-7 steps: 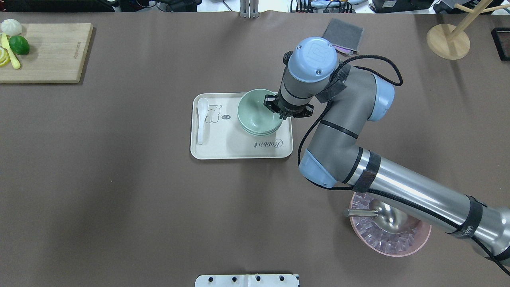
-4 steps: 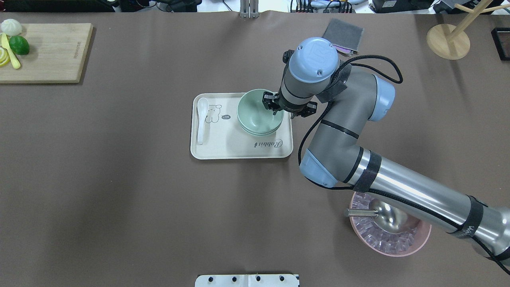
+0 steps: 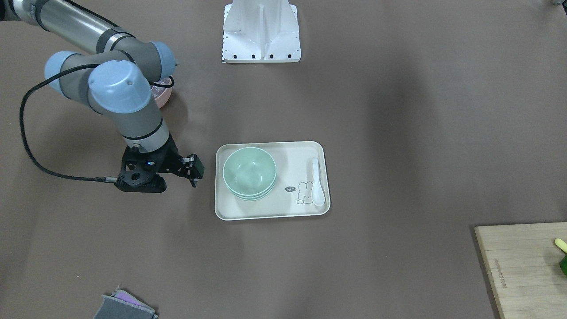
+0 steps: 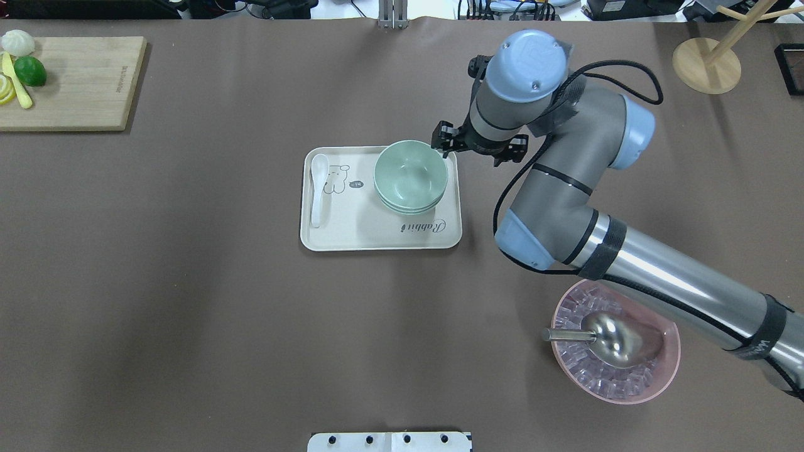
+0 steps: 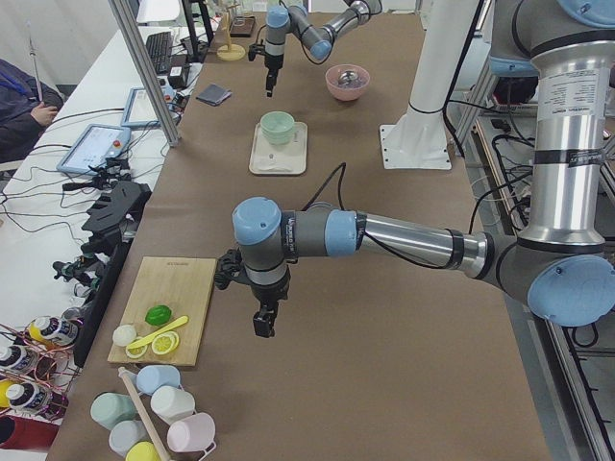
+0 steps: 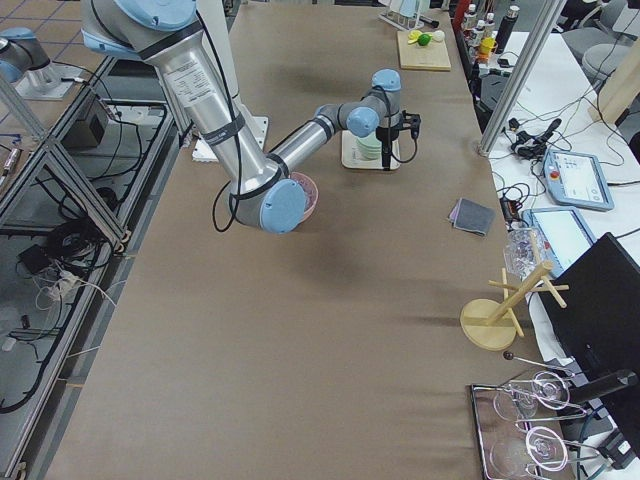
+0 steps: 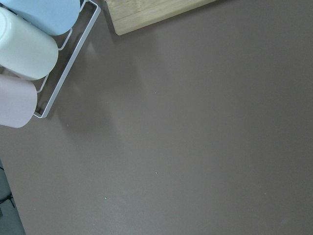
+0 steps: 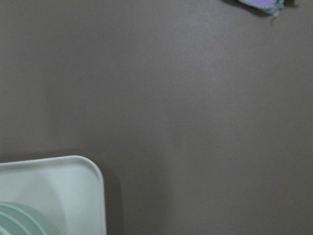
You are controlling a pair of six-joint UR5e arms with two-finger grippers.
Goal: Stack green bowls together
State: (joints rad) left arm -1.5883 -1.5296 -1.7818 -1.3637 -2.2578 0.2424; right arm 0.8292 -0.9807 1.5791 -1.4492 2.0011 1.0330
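Three pale green bowls (image 4: 410, 176) sit nested in one stack on the right half of a cream tray (image 4: 352, 232). The stack also shows in the front-facing view (image 3: 249, 173) and, as a sliver, in the right wrist view (image 8: 19, 218). My right gripper (image 4: 446, 142) hangs just beyond the tray's far right corner, beside the stack and clear of it. It looks open and holds nothing. My left gripper (image 5: 261, 322) shows only in the exterior left view, far from the tray near the cutting board. I cannot tell whether it is open or shut.
A white spoon (image 4: 318, 188) lies on the tray's left side. A pink bowl (image 4: 628, 392) with ice and a metal scoop stands at the near right, under my right arm. There is a cutting board (image 4: 81, 81) far left, a grey cloth (image 4: 540, 55) and a wooden stand (image 4: 706, 66) at the back.
My right gripper was at the top bowl's right rim. It has let go and moved back and right, off the tray. The bowl stack has stayed in place.
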